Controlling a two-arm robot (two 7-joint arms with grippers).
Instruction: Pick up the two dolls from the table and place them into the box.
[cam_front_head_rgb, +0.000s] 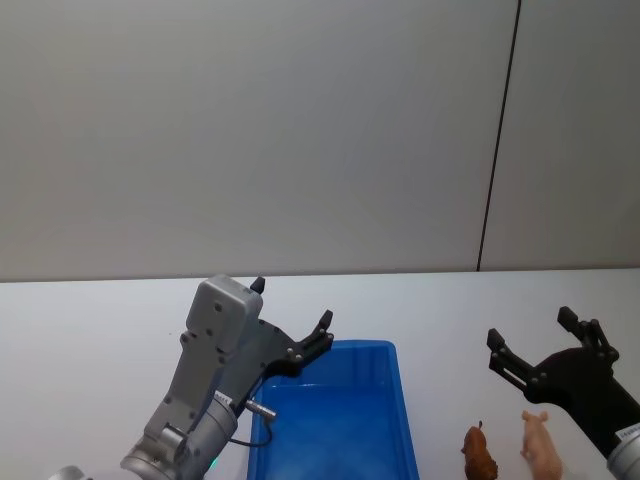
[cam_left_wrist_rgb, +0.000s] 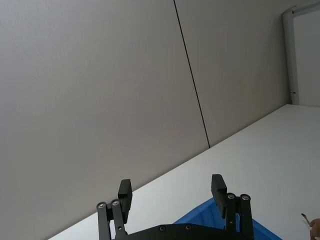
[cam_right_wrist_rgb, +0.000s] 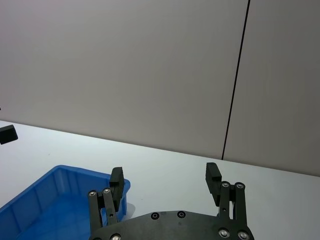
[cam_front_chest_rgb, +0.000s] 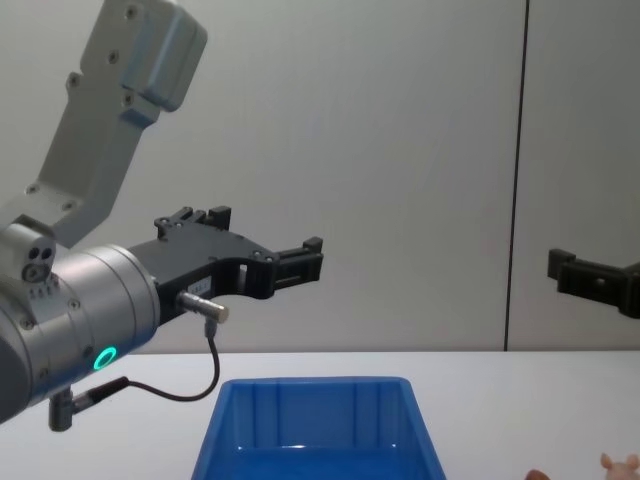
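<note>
Both tools hang above the counter (cam_front_head_rgb: 100, 330) with fingers spread and nothing between them. That looks like a ready stance, with no doll yet taken. The right tool (cam_front_head_rgb: 531, 327) is the one placed for the work. The two dolls lie on the counter below it and a little back toward the robot. The pink doll (cam_front_head_rgb: 541, 445) is almost straight under its palm, and the brown doll (cam_front_head_rgb: 480, 452) is on its inner side, toward the box (cam_front_head_rgb: 360, 346). The left tool (cam_front_head_rgb: 291, 302) hovers over the box's far left corner, high above the rim and well apart from both dolls. I judge it is held there out of the right arm's path.

The dolls lie just beside each other but apart, so the spread fingers could straddle one — though the gap is narrow, and a finger may nudge the neighbour. The brown doll is near the box's right wall, not touching it. From there the carry looks short — up over the thick rim, where what shows of the box's floor is bare.
</note>
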